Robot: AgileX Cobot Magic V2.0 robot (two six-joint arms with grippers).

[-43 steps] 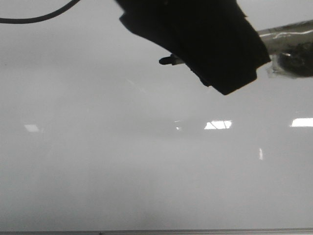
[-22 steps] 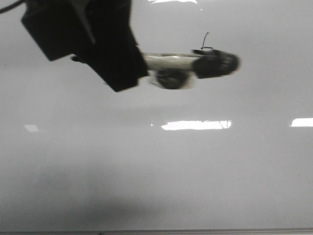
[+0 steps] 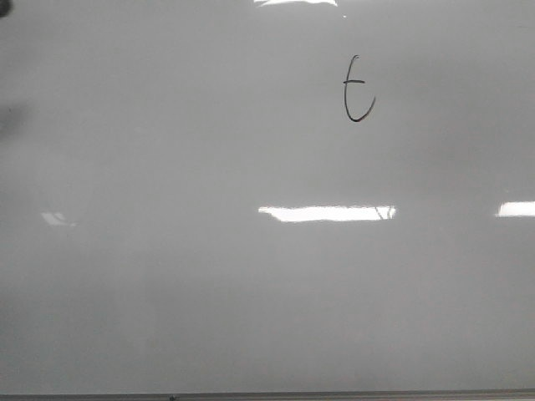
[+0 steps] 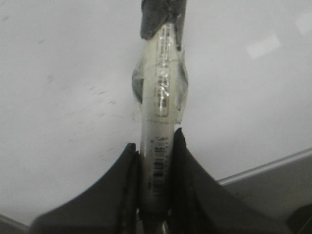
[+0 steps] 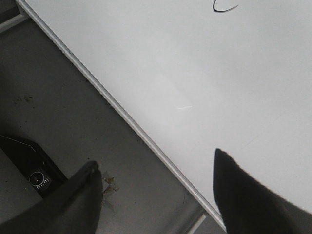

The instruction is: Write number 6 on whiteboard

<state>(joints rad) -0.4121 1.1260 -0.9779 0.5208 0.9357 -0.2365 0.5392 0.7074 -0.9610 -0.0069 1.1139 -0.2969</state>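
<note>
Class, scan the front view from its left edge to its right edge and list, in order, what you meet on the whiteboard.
Faint small light reflection → long bright light reflection → the number 6, a thin black mark higher up → bright reflection at the right edge, all on the whiteboard.

The left gripper [image 4: 155, 146] has matte black fingers [image 4: 192, 175] that flare broadly at the base and narrow toward the tips. The right gripper [image 5: 156, 168] has smooth black, pointed fingers [image 5: 234, 190].

number 6 [image 5: 225, 7] cropped at edge; marker [image 4: 160, 112] tip cropped
</note>
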